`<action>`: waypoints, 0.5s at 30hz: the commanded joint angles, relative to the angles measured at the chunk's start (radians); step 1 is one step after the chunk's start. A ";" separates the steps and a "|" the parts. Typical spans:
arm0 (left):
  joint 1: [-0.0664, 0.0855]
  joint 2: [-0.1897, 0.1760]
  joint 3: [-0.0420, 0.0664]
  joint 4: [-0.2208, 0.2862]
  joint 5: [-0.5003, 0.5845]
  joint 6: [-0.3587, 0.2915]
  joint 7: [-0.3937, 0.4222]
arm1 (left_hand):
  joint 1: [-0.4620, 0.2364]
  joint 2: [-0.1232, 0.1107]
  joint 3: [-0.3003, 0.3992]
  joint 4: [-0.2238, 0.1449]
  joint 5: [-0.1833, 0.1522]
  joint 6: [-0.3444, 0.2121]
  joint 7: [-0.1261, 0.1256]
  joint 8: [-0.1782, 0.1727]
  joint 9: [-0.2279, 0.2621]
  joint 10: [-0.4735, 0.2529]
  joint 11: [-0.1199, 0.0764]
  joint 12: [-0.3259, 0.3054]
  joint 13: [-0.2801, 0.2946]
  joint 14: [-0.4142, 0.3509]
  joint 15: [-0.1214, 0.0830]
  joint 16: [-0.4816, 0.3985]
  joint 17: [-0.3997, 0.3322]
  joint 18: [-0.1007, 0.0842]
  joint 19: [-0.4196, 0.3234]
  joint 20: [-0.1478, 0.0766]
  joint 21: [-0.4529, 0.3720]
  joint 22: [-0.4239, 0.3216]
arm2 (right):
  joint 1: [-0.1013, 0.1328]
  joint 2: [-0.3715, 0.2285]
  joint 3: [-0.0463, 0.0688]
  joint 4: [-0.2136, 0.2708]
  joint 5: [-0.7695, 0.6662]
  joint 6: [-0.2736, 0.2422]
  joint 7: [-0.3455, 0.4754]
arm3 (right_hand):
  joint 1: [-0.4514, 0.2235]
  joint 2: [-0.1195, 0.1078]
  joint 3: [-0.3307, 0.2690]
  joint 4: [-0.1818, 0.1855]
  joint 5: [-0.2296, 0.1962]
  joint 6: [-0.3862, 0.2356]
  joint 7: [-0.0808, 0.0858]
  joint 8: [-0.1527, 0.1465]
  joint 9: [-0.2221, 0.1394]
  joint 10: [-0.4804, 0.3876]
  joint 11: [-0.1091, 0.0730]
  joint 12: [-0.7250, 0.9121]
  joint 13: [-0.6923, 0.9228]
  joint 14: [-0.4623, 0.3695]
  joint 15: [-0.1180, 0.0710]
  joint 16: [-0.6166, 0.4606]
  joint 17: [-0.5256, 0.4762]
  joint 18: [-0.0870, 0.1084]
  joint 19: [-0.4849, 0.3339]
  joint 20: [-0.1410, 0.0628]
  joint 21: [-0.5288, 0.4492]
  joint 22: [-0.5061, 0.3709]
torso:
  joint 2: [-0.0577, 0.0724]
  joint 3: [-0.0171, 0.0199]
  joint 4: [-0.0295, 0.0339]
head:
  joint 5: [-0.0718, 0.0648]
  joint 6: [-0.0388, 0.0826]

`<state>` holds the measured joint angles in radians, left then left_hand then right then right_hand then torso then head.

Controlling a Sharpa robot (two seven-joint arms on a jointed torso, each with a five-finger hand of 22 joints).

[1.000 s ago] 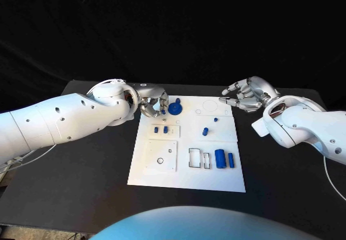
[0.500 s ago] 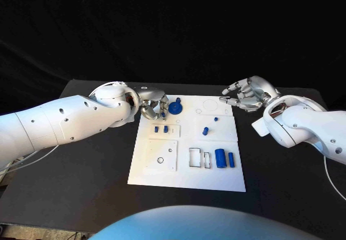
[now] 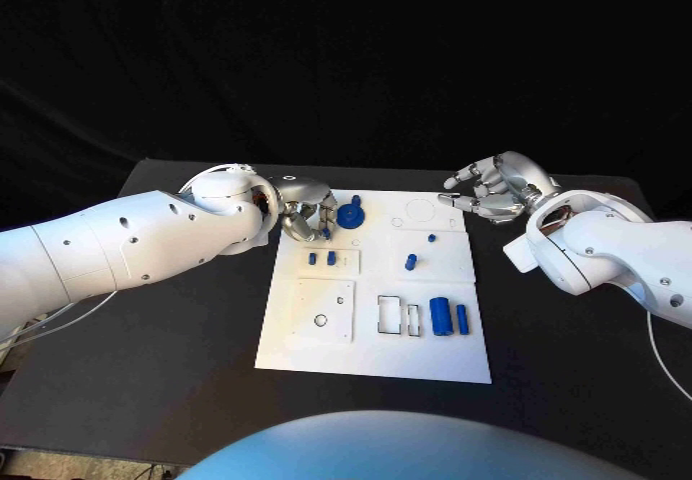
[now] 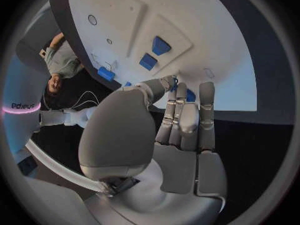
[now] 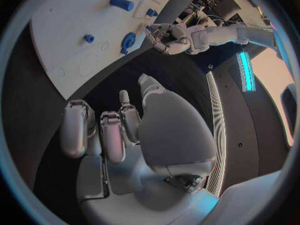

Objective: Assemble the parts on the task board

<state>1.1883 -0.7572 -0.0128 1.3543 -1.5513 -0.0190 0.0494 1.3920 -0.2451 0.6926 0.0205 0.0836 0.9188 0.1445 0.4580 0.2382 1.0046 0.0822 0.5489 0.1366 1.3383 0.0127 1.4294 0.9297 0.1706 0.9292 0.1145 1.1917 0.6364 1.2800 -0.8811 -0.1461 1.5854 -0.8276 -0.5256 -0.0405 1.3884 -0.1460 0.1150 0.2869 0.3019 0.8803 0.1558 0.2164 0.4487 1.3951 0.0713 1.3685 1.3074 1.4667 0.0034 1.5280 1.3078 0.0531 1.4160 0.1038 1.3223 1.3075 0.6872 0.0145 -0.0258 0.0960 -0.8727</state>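
Observation:
The white task board lies in the middle of the table. A blue gear-like disc sits near its far left corner. My left hand is right beside the disc, fingertips at its rim; blue shows behind the fingers in the left wrist view, and a grip cannot be made out. Two small blue blocks, a blue peg, a short blue piece and two blue cylinders rest on the board. My right hand hovers off the far right corner, fingers loosely bent, holding nothing.
The board carries a raised square plate on its near left and rectangular slots beside the cylinders. Black table stretches on both sides of the board. In the right wrist view the left hand reaches toward the disc.
My left hand has edged slightly toward the two small blue blocks. The disc, the other parts and the right hand have stayed put.

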 commanded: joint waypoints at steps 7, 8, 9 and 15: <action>0.000 0.011 -0.003 -0.011 -0.009 0.031 -0.003 | 0.006 0.004 0.000 -0.006 -0.005 0.009 0.000 -0.007 0.001 0.007 -0.002 -0.005 -0.001 -0.003 0.000 -0.001 -0.002 0.012 0.005 0.001 -0.002 -0.001 | -0.001 0.001 0.000 0.001 -0.009 0.005 0.006 | -0.005 0.001 0.006 0.001 0.000 -0.009 -0.001 0.003 0.001 -0.003 0.000 -0.004 0.029 0.073 -0.004 -0.003 0.126 0.014 -0.005 0.002 -0.004 0.068 | 0.000 -0.0005 -0.0001 | 0.000 0.000; 0.000 0.011 -0.003 -0.012 -0.010 0.031 -0.003 | 0.007 0.005 0.000 -0.007 -0.006 0.009 0.000 -0.007 0.001 0.008 -0.002 -0.006 -0.001 -0.002 0.001 -0.001 0.000 0.012 0.004 0.001 -0.003 -0.002 | -0.001 0.001 0.000 0.001 -0.009 0.005 0.006 | -0.005 0.001 0.006 0.001 0.000 -0.009 -0.001 0.003 0.001 -0.003 0.000 -0.004 0.029 0.073 -0.004 -0.003 0.126 0.014 -0.005 0.002 -0.004 0.068 | 0.000 -0.0005 -0.0001 | 0.000 0.000; 0.000 0.012 -0.003 -0.013 -0.011 0.031 -0.003 | 0.007 0.005 0.000 -0.007 -0.006 0.009 0.000 -0.007 0.001 0.008 -0.002 -0.006 -0.001 -0.002 0.001 -0.001 0.000 0.012 0.004 0.001 -0.003 -0.002 | -0.001 0.001 0.000 0.001 -0.009 0.005 0.006 | -0.005 0.001 0.006 0.001 0.000 -0.009 -0.001 0.003 0.001 -0.003 0.000 -0.004 0.029 0.073 -0.004 -0.003 0.126 0.014 -0.005 0.002 -0.004 0.068 | 0.000 -0.0003 -0.0001 | 0.000 0.000; 0.000 0.015 -0.004 -0.017 -0.015 0.034 -0.002 | 0.007 0.003 -0.001 -0.007 -0.007 0.008 0.001 -0.009 0.001 0.007 -0.001 -0.007 -0.002 -0.002 0.001 -0.002 -0.001 0.013 0.002 0.001 -0.004 -0.005 | -0.001 0.002 0.000 0.001 -0.009 0.006 0.006 | -0.008 0.000 0.008 0.000 0.000 -0.010 -0.001 0.007 0.001 -0.002 0.000 -0.003 0.031 0.073 -0.004 -0.003 0.124 0.014 -0.005 0.001 -0.006 0.068 | 0.001 -0.0001 0.0000 | -0.002 0.000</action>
<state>1.1881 -0.7449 -0.0167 1.3368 -1.5567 -0.0020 0.0472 1.3920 -0.2451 0.6926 0.0206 0.0836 0.9187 0.1445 0.4543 0.2383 1.0046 0.0822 0.5489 0.1363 1.3383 0.0127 1.4290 0.9297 0.1706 0.9292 0.1145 1.1917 0.6331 1.2800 -0.8800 -0.1461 1.5855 -0.8276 -0.5256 -0.0403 1.3884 -0.1460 0.1150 0.2869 0.3018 0.8766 0.1522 0.2163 0.4487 1.3951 0.0713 1.3685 1.3073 1.4667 0.0034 1.5280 1.3077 0.0531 1.4160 0.1038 1.3223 1.3074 0.6876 0.0140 -0.0259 0.0945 -0.8727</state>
